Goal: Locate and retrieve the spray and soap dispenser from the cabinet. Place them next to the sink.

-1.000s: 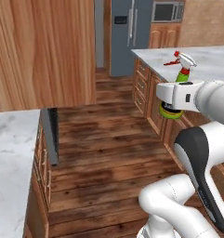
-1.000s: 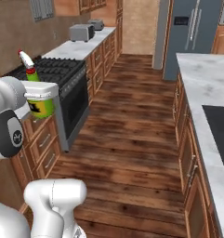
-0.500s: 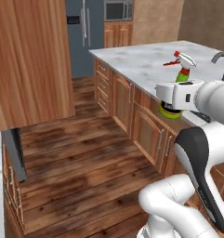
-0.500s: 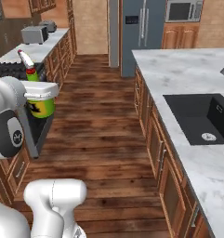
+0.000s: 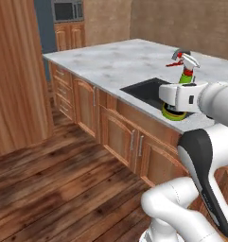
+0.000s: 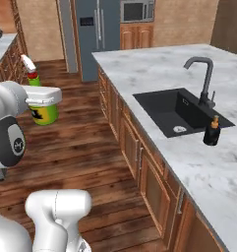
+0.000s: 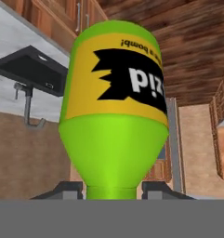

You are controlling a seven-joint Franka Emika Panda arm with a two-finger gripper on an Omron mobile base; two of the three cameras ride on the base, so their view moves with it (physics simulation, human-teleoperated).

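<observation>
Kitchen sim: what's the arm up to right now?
The gripper is shut on the neck of the green spray and carries it in the air, over the wooden floor, beside the marble island counter. The soap dispenser already stands on that counter next to the black sink, near the faucet. So one item is placed, and the spray is not yet set down.

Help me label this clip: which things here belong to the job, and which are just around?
Job things:
- green spray bottle, shut in the claw
- black soap bottle, already by the sink
- sink

Just around:
- faucet
- fridge
- microwave
- cupboard doors
</observation>
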